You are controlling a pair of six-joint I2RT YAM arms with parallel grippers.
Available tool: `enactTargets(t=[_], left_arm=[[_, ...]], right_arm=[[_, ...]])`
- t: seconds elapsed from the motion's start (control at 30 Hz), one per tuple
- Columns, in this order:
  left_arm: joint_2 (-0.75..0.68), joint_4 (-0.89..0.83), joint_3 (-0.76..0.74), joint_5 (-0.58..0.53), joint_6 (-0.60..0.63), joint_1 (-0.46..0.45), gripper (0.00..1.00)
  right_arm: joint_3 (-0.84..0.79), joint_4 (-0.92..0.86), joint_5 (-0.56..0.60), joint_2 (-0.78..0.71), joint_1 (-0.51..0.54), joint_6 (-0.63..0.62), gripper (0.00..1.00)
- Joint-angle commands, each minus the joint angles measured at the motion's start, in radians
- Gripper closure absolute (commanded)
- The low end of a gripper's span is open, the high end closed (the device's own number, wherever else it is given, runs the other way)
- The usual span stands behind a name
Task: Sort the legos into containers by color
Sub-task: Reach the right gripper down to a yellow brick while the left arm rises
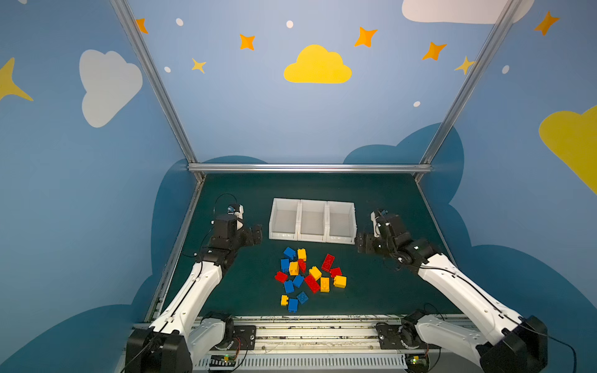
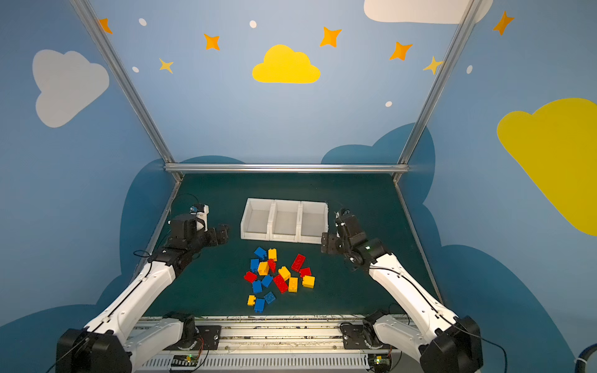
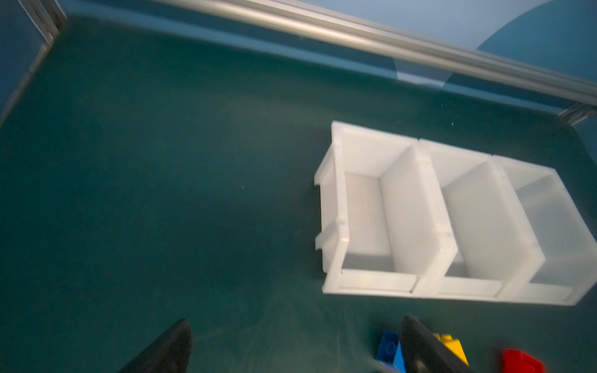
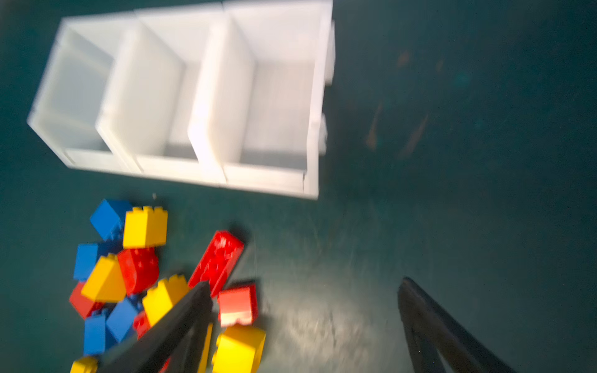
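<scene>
Legos unsorted, claws empty
In both top views, legos (image 1: 307,277) are lying mid-way across the desk (image 1: 387,290), nearer its front edge than the white containers (image 1: 312,202), with the left claw (image 1: 256,234) and right claw (image 1: 360,243) flanking that row. In the wrist views, both claws are gaping wide, gripping nothing.

Your left tool (image 3: 297,336) gapes wide over the green table (image 3: 161,193), one finger (image 3: 420,348) overlapping blue and yellow legos (image 3: 454,347), with three joined white containers (image 3: 410,206) toward the table's railed edge.
</scene>
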Motion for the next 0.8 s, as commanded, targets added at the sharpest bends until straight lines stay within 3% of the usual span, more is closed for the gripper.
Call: enactTargets(t=[0.0, 0.13, 0.3, 0.77], left_arm=[[-0.019, -0.088, -0.018, 0.021, -0.071, -0.043, 0.0], [-0.05, -0.071, -0.072, 0.016, -0.114, -0.076, 0.0], [-0.083, -0.086, -0.11, 0.028, -0.163, -0.105, 0.0], [-0.121, -0.106, -0.142, 0.054, -0.194, -0.139, 0.0]], right_arm=[[0.022, -0.188, 0.02, 0.047, 0.115, 0.183, 0.11], [0.025, -0.21, -0.005, 0.132, 0.226, 0.265, 0.11], [0.05, -0.25, -0.048, 0.257, 0.29, 0.353, 0.13], [0.08, -0.147, -0.071, 0.371, 0.329, 0.372, 0.17]])
